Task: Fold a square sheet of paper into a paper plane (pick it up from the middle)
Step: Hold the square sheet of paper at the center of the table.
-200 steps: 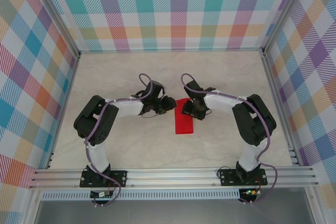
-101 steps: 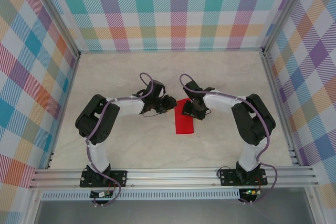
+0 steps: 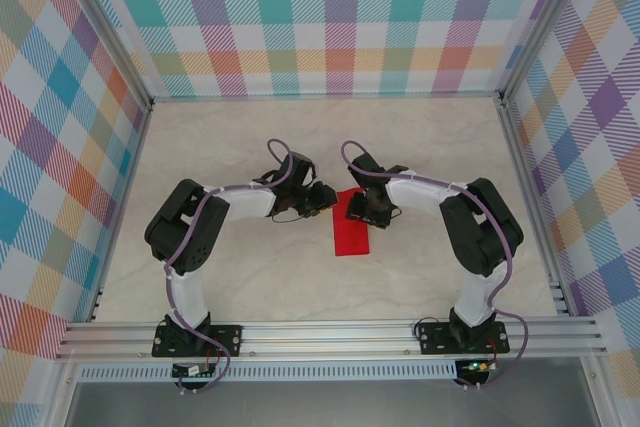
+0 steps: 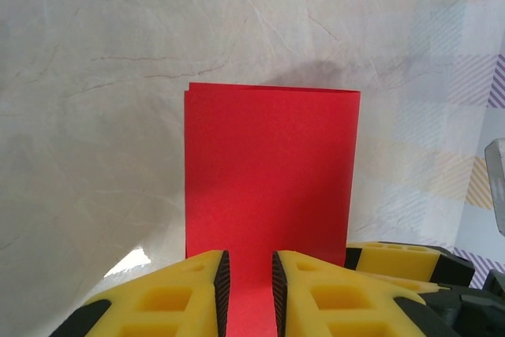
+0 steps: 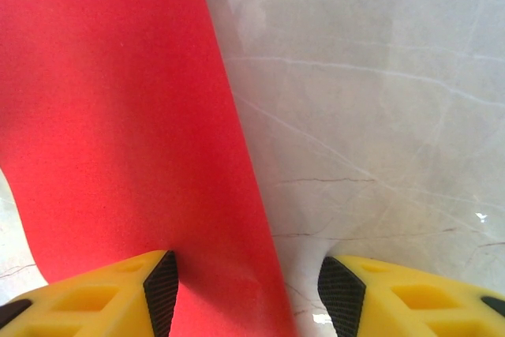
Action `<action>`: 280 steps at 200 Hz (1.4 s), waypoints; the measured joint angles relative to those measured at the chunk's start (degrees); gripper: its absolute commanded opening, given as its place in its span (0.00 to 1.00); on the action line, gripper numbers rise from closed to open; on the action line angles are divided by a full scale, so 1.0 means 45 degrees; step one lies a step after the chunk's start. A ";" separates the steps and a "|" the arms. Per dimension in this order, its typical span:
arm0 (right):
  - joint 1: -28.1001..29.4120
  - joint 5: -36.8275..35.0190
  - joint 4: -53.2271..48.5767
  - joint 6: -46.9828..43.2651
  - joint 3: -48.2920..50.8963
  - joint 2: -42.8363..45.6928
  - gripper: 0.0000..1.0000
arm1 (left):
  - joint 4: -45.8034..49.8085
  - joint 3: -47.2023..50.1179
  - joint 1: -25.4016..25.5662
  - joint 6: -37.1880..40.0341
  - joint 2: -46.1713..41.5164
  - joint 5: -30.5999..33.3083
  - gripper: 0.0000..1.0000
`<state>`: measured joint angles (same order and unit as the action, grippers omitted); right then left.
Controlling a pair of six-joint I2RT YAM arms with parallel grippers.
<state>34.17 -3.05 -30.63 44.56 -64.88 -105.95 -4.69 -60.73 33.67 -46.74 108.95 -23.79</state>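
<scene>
Beige marble-look tabletop [image 3: 250,277]; pastel plaid walls [image 3: 330,17] on 3 sides; alu rail [image 3: 330,337] near edge.

Top external: fixed high behind your arm bases, facing down and forward, far enough to take in the whole counter [image 3: 230,147]. Left wrist: low and close, looking forward past your left hand [image 4: 250,262] along the red paper [image 4: 272,171]. Right wrist: closer still, tilted down at the paper's edge. Shared by all three: that paper and the counter beneath.

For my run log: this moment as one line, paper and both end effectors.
red paper: folded rectangle, flat on table | left end effector: jaws narrowly apart over it | right end effector: open, straddling its edge
</scene>
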 measured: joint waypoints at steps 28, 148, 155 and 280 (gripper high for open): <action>0.0000 -0.0005 -0.0087 0.0053 -0.0087 -0.0058 0.57 | 0.0005 -0.0039 0.0005 0.0000 0.0107 -0.0175 0.23; 0.0000 -0.0049 -0.0180 0.0335 -0.0185 -0.0170 0.58 | 0.0039 -0.0413 0.0097 0.0005 0.0729 -0.0763 0.19; 0.0000 -0.0049 -0.0180 0.0335 -0.0185 -0.0170 0.58 | 0.0068 -0.0476 0.0107 0.0005 0.0787 -0.0787 0.19; 0.0000 -0.0087 -0.0257 0.0136 -0.0219 -0.0204 0.57 | 0.1462 -0.1088 0.0262 0.0398 0.1137 -0.0680 0.17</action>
<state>34.17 -3.44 -31.79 45.17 -65.87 -106.87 1.89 -65.63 34.85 -44.95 114.06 -26.85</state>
